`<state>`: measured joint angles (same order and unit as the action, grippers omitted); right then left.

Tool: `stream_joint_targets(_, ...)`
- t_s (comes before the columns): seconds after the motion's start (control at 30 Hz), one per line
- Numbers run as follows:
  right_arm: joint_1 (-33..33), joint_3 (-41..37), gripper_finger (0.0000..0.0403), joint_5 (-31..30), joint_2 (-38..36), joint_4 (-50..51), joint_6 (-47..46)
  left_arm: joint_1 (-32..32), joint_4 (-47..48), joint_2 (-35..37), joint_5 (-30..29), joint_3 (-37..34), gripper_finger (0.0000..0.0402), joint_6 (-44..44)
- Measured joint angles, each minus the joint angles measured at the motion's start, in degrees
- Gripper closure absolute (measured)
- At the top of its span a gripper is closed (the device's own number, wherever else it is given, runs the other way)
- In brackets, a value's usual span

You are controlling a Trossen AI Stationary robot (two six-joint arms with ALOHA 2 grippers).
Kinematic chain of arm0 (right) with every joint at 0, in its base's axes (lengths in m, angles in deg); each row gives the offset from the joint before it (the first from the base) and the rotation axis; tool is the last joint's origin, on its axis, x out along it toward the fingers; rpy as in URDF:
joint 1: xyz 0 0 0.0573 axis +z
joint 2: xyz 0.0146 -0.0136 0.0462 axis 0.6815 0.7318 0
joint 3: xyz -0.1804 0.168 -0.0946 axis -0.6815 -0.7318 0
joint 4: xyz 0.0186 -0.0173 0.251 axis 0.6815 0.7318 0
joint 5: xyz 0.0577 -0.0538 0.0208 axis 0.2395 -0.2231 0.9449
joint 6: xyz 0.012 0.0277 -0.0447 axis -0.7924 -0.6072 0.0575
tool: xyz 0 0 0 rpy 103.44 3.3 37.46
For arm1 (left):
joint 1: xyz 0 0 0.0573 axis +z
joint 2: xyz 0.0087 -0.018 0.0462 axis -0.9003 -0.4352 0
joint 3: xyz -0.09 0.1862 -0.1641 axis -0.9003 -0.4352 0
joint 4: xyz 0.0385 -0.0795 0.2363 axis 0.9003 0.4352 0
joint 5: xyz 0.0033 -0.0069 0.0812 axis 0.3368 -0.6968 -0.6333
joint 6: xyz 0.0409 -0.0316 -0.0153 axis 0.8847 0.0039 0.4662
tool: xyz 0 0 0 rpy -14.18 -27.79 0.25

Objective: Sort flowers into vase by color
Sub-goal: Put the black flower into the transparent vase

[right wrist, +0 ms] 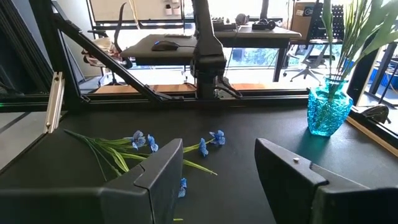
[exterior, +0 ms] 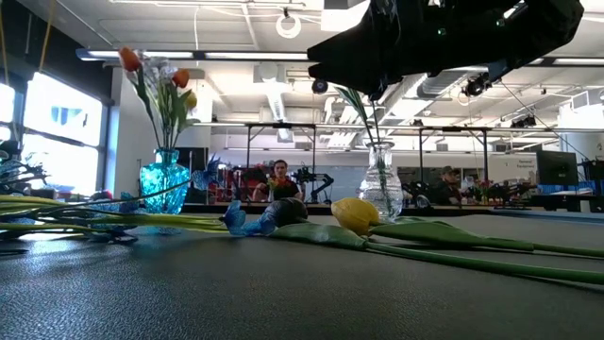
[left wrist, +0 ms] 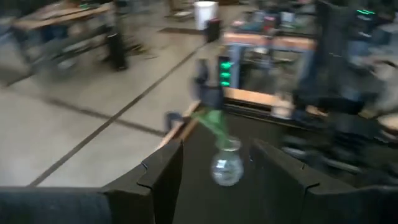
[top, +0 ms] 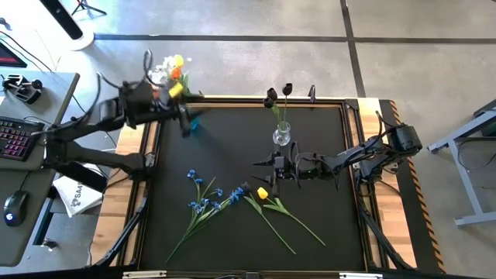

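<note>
Lying on the dark desk (top: 232, 139) near its front are three small blue sprays (top: 208, 200), one yellow tulip (top: 263, 194) and one dark tulip (top: 246, 188), all on long green stems. Two vases stand farther back: a clear glass vase (top: 281, 135) holding two near-black tulips (top: 279, 94), and a blue vase (exterior: 165, 181) at the far left corner with orange-red and yellow tulips (exterior: 179, 78); its count is hard to make out. The right hand (top: 267, 163) hovers open above the fallen flowers. The left hand (left wrist: 214, 165) is open and empty near the blue vase.
</note>
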<state>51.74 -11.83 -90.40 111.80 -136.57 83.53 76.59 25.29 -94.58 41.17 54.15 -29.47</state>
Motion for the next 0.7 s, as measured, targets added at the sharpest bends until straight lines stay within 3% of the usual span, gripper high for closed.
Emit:
stream_joint_targets(0.2, 0.00, 0.00, 0.0207, 0.00, 0.00, 0.64, -0.02, -14.07, -1.97, -2.24, -8.22, -5.06, 0.0230, 2.56)
stream_joint_targets(0.37, 0.00, 0.00, 0.0207, 0.00, 0.00, 3.19, -1.91, -22.62, 1.60, -4.92, -18.29, -9.03, 0.0230, -2.73)
stream_joint_targets(0.53, 0.12, 0.18, 0.0207, 2.50, 0.00, 11.65, -7.71, -27.52, 5.11, -7.24, -21.01, -11.99, 0.0230, -7.91)
stream_joint_targets(0.7, 2.95, 4.15, 0.0207, 4.16, 0.02, 27.34, -18.19, -29.29, 4.12, -8.86, -23.40, -15.42, 0.0230, -10.34)
